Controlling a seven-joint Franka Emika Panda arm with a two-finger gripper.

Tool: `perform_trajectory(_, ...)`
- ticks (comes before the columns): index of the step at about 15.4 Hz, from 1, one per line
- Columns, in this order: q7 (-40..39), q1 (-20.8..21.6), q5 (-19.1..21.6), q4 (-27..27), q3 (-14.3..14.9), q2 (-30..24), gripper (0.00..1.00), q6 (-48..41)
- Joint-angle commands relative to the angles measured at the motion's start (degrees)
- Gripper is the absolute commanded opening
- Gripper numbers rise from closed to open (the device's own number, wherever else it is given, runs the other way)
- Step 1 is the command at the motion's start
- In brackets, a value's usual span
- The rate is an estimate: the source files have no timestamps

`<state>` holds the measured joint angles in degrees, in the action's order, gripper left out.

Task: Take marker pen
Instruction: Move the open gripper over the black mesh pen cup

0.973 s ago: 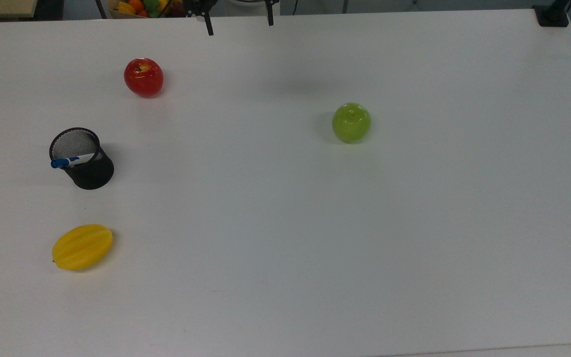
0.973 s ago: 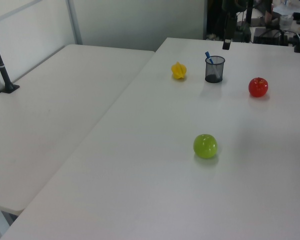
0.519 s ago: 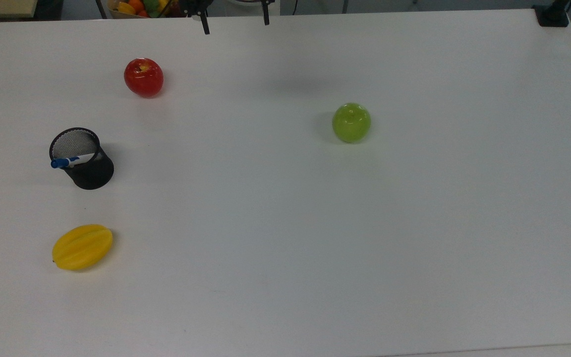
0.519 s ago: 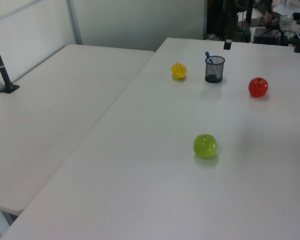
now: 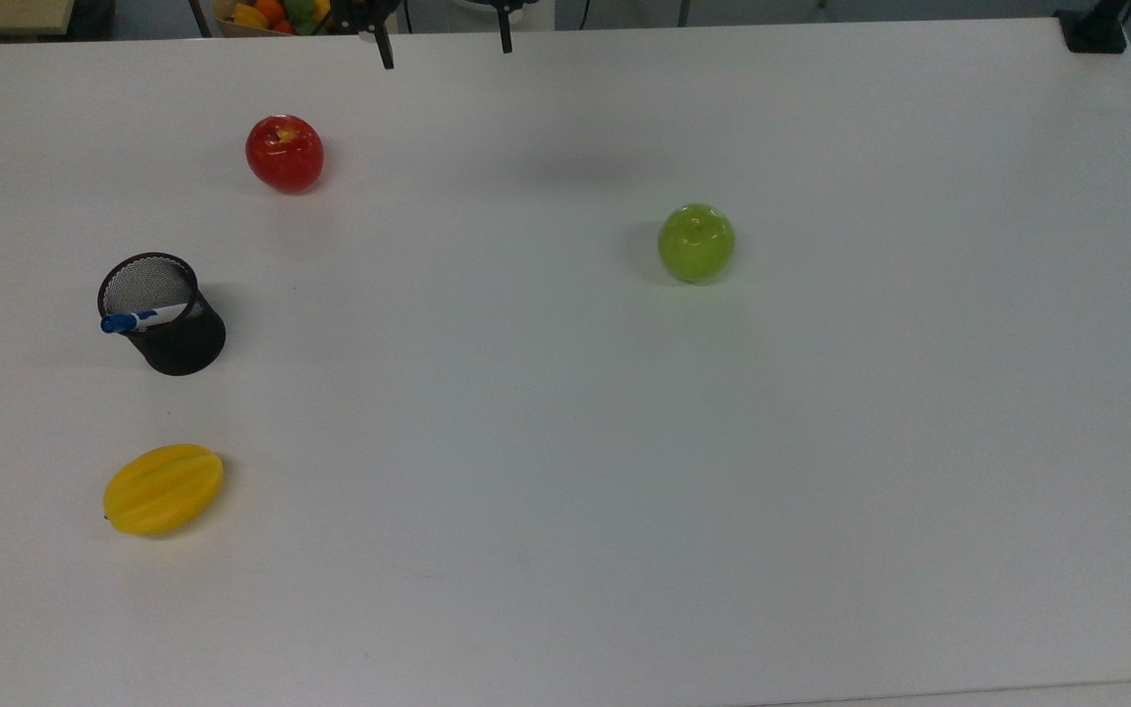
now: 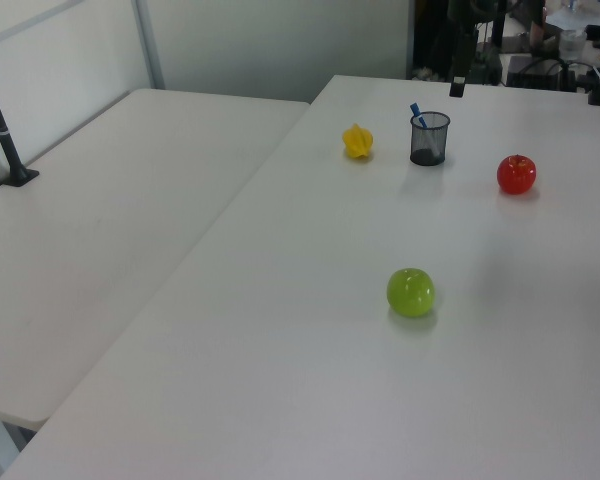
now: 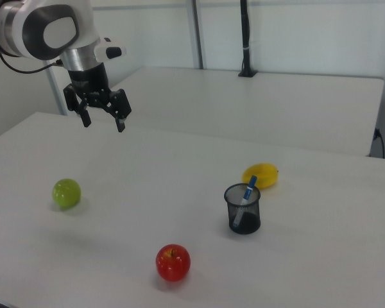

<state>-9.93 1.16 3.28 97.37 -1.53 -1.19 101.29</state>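
White tabletop [image 5: 565,491] is carrying all the things, and a second white table is standing beside it in the left view. Going from the top view's left: the yellow fruit [image 5: 163,488] is lying near the front, and the black mesh cup [image 5: 173,334] is standing behind it. The marker pen [image 5: 138,319] is leaning inside this cup, with its blue cap sticking out over the rim. Next, the red apple [image 5: 284,152] is sitting further back, and the green apple [image 5: 695,243] is resting well apart to the right. The gripper [image 7: 102,120] is hanging high above the table, far from the cup, with its fingers spread apart and holding nothing. I judge the task is only beginning: reaching, grasping and lifting the pen are all left.
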Motion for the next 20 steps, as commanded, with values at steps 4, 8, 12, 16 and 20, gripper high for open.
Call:
perform_trajectory(4,0.00,-4.22,-0.03,-4.63,0.30,0.66,1.00,-1.62)
perform_trajectory(8,0.26,-9.58,-0.90,-5.17,0.39,1.10,1.00,0.30)
perform_trajectory(12,2.97,-13.54,-2.30,-5.08,0.48,3.38,1.00,7.76)
perform_trajectory(16,5.27,-16.96,-4.68,-4.73,0.48,5.84,1.00,14.18)
perform_trajectory(20,5.36,-20.04,-4.68,-3.59,0.39,9.62,0.95,22.35)
